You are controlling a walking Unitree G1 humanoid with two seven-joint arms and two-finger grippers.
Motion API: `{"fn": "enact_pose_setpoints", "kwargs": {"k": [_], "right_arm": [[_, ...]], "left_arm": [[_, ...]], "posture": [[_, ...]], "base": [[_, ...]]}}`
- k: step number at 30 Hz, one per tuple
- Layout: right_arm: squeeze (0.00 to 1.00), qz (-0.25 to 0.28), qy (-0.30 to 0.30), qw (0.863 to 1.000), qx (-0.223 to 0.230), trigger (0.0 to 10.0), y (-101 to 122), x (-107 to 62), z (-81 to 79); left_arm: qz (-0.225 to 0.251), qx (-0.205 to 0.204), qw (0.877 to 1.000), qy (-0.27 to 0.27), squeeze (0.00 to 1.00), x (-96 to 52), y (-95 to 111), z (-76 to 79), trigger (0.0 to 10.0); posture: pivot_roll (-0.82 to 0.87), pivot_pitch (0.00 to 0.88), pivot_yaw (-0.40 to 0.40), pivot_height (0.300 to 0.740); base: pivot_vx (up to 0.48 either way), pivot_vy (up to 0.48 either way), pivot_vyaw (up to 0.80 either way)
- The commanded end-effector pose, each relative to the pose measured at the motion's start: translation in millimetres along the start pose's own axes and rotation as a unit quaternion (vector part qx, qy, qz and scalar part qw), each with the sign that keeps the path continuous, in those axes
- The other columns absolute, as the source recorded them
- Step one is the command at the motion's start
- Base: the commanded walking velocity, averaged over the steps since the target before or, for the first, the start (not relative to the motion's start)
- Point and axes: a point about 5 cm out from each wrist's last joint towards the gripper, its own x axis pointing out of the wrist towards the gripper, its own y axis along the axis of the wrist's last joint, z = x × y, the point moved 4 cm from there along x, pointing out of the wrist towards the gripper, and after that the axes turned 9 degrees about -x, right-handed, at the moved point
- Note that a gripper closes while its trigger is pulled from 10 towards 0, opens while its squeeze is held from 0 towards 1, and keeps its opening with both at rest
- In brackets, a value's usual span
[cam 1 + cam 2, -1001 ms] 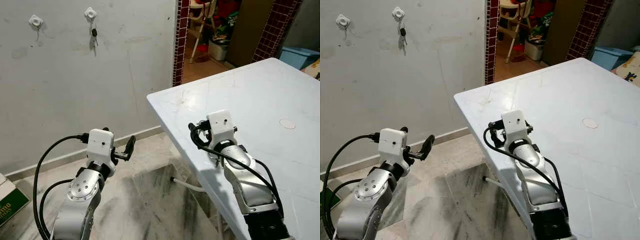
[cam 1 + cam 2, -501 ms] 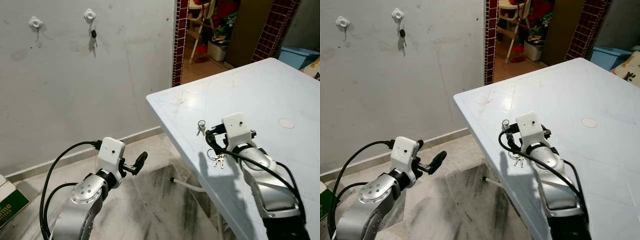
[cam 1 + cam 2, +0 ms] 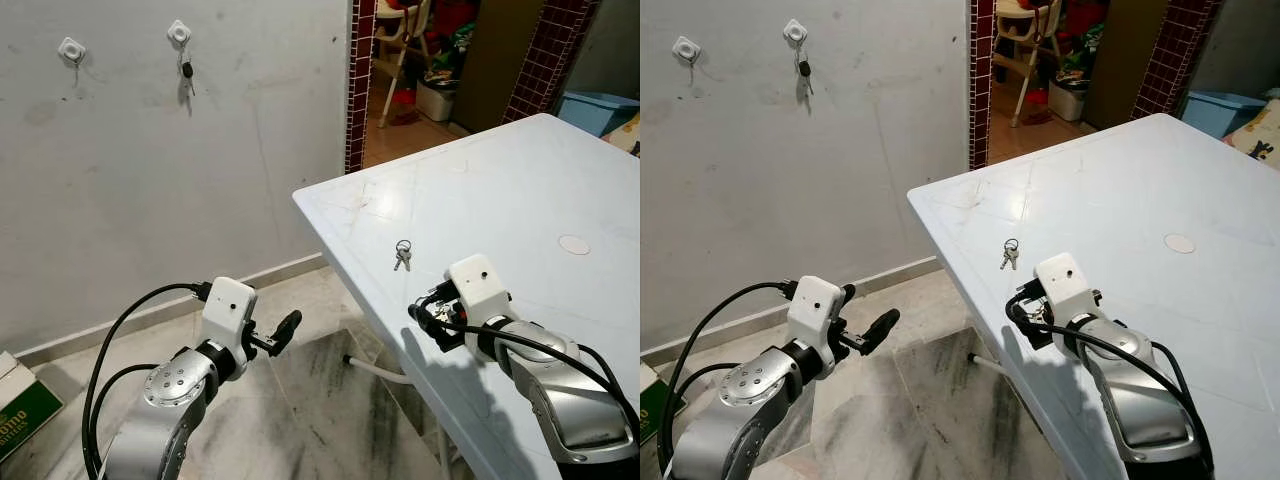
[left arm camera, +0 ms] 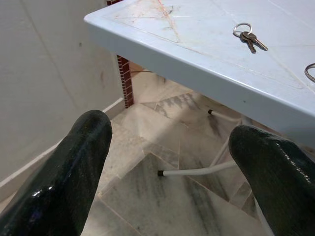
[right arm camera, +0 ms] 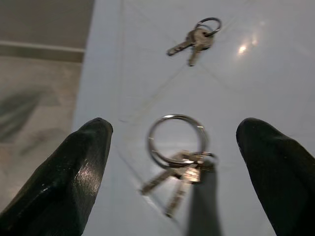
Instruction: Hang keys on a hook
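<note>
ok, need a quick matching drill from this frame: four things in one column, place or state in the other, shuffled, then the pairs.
Things:
1. small key set
2. big-ring key bunch
3. black key
4. left tool

Places or states:
A. hanging on a wall hook
B. open, over the floor beside the white table
C. lying on the table between the open right tool fingers
D. lying on the table further in

Pairs: 1-D, 2-C, 3-A, 4-B

Only one bit of lettering I can make out: a green-and-white box on the floor at the lower left edge, with white letters cut off by the frame, possibly reading "mo" or "ino". Nothing else legible anywhere.
</note>
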Motion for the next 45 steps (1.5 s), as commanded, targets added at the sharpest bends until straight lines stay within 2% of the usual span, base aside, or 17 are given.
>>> {"fn": "enact_pose_setpoints", "kwargs": {"k": [1,7,17,18,19,20,21,35,37,38,41,44,45], "right_arm": [[0.00,-0.004,0.001,1.000,0.014,10.0,0,2.9,-1.1],[0.00,-0.008,-0.018,0.999,0.036,10.0,-1,8.6,2.3],[0.00,-0.038,-0.030,0.997,0.065,10.0,-20,6.9,9.9],[0.00,-0.039,-0.031,0.996,0.071,8.0,-21,7.0,9.8],[0.00,-0.039,-0.031,0.996,0.075,8.0,-21,7.0,9.6],[0.00,-0.041,-0.030,0.995,0.081,0.1,-23,7.3,8.9],[0.00,-0.043,-0.027,0.995,0.085,0.0,-25,8.1,7.0],[0.00,-0.041,-0.024,0.993,0.109,0.1,-25,13.7,0.9],[0.00,-0.039,-0.023,0.992,0.114,0.8,-24,14.4,0.5],[0.00,-0.039,-0.022,0.992,0.115,1.6,-24,14.6,0.3],[0.00,-0.038,-0.021,0.992,0.119,2.3,-24,15.5,-0.3],[0.00,-0.036,-0.018,0.992,0.122,4.3,-22,17.0,-1.4],[0.00,-0.035,-0.017,0.992,0.122,5.3,-22,17.4,-1.7]], "left_arm": [[0.000,0.005,1.000,-0.002,0.00,-0.2,3,0.6,10.0],[0.002,0.005,1.000,-0.003,0.00,-0.3,3,1.5,10.0],[0.001,0.004,1.000,-0.007,0.00,-0.3,3,2.7,10.0],[0.001,0.004,1.000,-0.007,0.00,-0.4,3,2.7,10.0],[0.001,0.004,1.000,-0.007,0.00,-0.4,3,2.7,10.0],[0.001,0.004,1.000,-0.008,0.00,-0.5,3,2.9,10.0],[0.000,0.005,1.000,-0.008,0.00,-0.6,3,2.8,10.0],[-0.001,0.008,1.000,-0.006,0.00,-1.0,3,2.3,10.0],[-0.002,0.009,1.000,-0.007,0.00,-0.9,3,2.7,10.0],[-0.002,0.009,1.000,-0.007,0.00,-0.9,3,2.8,10.0],[-0.002,0.010,1.000,-0.007,0.00,-1.2,3,3.1,10.0],[-0.002,0.010,1.000,-0.006,0.00,-1.3,2,3.1,10.0],[-0.002,0.010,1.000,-0.006,0.00,-1.4,2,3.1,10.0]], "posture": [[-0.01,0.000,0.042,0.740],[0.00,0.003,0.037,0.740],[-0.01,0.009,0.038,0.740],[-0.01,0.010,0.039,0.740],[-0.01,0.010,0.039,0.740],[-0.01,0.011,0.040,0.740],[0.00,0.011,0.039,0.740],[0.00,0.013,0.041,0.740],[0.00,0.015,0.041,0.740],[0.01,0.015,0.041,0.740],[0.01,0.014,0.040,0.740],[0.01,0.012,0.038,0.740],[0.01,0.012,0.038,0.740]], "base": [[0.000,0.000,0.00],[0.000,0.000,0.00],[0.000,0.000,0.00],[0.000,0.000,0.00],[0.000,0.000,0.00],[0.000,0.000,0.00],[0.000,0.000,0.00],[0.000,0.000,0.00],[0.000,0.000,0.00],[0.000,0.000,0.00],[0.000,0.000,0.00],[0.000,0.000,0.00],[0.000,0.000,0.00]]}}
